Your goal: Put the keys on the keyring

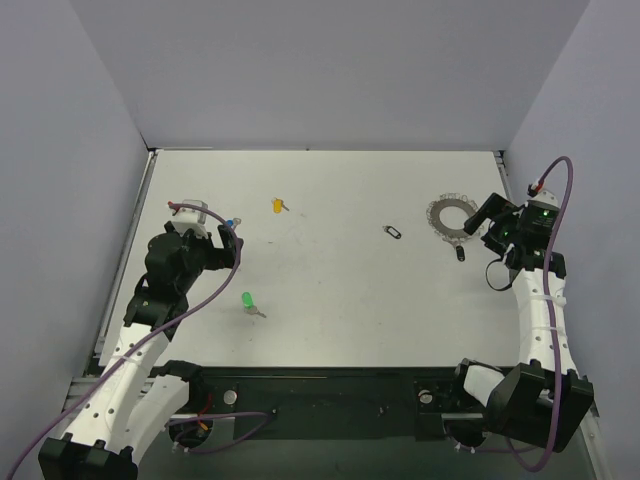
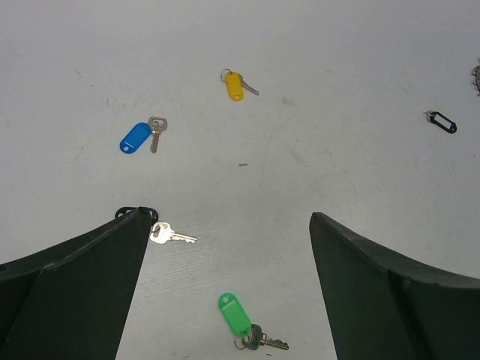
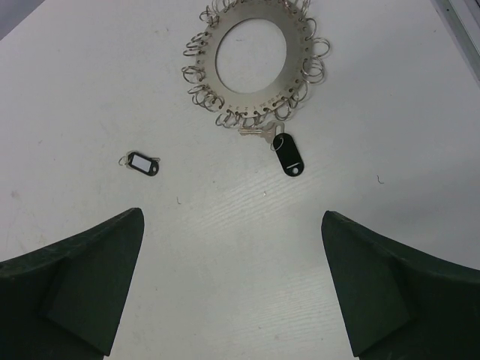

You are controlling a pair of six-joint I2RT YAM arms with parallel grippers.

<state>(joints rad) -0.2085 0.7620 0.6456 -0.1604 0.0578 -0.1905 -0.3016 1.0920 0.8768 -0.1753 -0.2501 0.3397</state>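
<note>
The keyring, a flat silver disc rimmed with small wire loops, lies ahead of my open right gripper; in the top view the keyring sits just left of that gripper. A black-tagged key lies at the ring's near edge. My left gripper is open above the table, with a green-tagged key lying between its fingers. A black-tagged silver key lies by the left finger. A blue-tagged key and a yellow-tagged key lie farther off.
A black tag with a white label lies alone mid-table, also seen from the left wrist as the black tag. Grey walls enclose the white table on three sides. The arm bases stand along the near edge.
</note>
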